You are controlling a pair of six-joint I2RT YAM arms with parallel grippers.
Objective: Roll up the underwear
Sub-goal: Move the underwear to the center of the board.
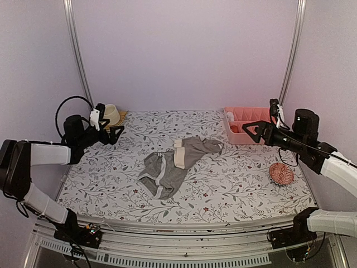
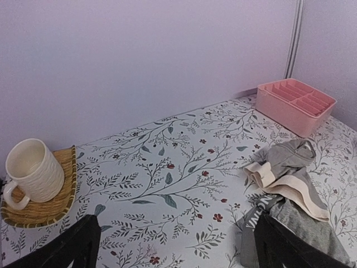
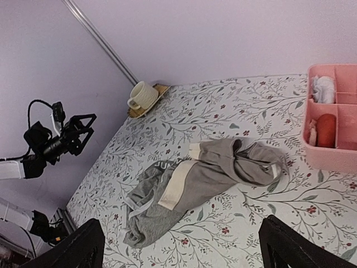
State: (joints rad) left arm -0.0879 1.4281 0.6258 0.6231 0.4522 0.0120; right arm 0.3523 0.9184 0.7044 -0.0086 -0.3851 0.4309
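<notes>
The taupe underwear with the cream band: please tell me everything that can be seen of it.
The taupe underwear is soft grey-brown cloth with a wide cream waistband. It lies crumpled and unrolled near the middle of the flowered table cover. Its waistband end overlaps the grey underwear; its other end stops short of the pink organizer.

A cream mug (image 2: 34, 170) stands on a small woven tray (image 2: 67, 174) in the far left corner. A pink box (image 2: 279, 114) with compartments sits at the far right. A pink patterned dish (image 1: 281, 173) lies alone on the flowered cloth (image 1: 234, 187).
</notes>
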